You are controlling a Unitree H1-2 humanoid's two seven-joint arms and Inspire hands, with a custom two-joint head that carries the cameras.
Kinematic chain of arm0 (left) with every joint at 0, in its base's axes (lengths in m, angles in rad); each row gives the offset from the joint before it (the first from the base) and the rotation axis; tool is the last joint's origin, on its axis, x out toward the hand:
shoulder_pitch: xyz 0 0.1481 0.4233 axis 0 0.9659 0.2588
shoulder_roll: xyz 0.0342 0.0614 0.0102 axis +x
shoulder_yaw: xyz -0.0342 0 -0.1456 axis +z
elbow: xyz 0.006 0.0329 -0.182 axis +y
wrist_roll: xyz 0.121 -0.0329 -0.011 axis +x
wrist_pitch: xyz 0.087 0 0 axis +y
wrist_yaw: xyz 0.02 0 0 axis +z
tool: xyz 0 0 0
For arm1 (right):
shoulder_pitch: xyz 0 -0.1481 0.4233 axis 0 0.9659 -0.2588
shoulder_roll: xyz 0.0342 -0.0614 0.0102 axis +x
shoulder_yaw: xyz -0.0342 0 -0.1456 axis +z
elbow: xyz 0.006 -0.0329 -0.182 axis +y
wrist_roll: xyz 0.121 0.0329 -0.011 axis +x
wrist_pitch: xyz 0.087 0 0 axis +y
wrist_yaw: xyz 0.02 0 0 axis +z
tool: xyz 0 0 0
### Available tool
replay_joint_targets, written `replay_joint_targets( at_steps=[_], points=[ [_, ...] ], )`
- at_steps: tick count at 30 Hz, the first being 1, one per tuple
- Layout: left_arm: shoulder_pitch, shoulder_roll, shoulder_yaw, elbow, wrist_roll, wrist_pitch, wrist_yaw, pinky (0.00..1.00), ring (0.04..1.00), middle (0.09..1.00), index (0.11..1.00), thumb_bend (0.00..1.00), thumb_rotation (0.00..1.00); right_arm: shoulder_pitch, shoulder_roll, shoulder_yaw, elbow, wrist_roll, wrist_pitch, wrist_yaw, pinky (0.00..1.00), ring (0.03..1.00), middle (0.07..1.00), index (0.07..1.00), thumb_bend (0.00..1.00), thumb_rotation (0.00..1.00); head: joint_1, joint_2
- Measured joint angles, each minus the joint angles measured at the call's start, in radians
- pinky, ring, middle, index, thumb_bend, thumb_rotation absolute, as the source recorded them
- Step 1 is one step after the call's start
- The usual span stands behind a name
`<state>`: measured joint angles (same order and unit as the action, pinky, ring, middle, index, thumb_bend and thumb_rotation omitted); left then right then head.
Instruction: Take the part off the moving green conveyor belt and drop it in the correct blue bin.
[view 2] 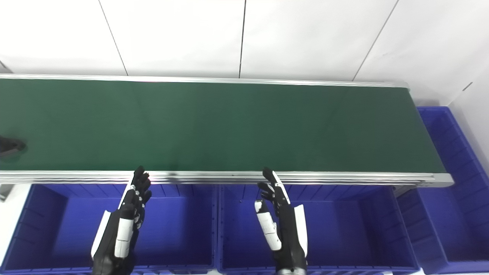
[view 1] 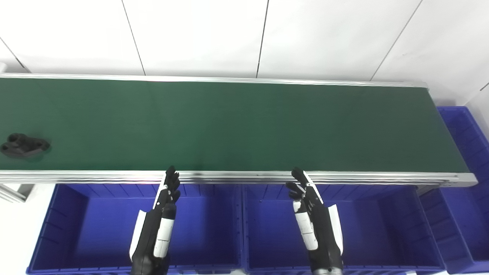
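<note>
While the part (view 1: 23, 145) rides the belt (view 1: 229, 126), left hand (view 1: 162, 214) and right hand (view 1: 311, 214) hover spread, holding nothing.

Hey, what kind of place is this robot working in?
Probably a factory-style sorting station or a lab mock-up: a long green conveyor belt carrying a black part, with blue bins lined up beneath its near edge.

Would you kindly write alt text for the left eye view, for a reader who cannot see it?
A small black part lies at the far left of a long green conveyor belt. Both robot hands, left hand and right hand, hover open and empty over the blue bins below the belt's near rail.
</note>
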<state>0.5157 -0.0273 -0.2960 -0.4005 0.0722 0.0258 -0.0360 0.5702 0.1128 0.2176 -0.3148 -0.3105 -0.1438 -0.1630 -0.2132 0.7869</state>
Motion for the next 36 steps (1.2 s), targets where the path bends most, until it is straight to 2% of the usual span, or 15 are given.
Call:
replay_joint_targets(
  at_steps=[32, 36],
  points=[
    [-0.005, 0.000, -0.002, 0.000, 0.037, 0.000, 0.000, 1.00, 0.997, 1.000, 1.000, 0.65, 1.00, -0.004, 0.000, 0.002, 0.000, 0.009, 0.000, 0.006, 0.80, 0.835, 0.909, 0.907, 0.73, 1.00, 0.002, 0.000],
    [-0.005, 0.000, -0.002, 0.001, 0.039, 0.000, 0.000, 1.00, 0.995, 1.000, 1.000, 0.65, 1.00, -0.005, 0.000, 0.001, 0.002, 0.016, 0.000, 0.006, 0.80, 0.843, 0.915, 0.910, 0.73, 1.00, 0.043, -0.027]
  ],
)
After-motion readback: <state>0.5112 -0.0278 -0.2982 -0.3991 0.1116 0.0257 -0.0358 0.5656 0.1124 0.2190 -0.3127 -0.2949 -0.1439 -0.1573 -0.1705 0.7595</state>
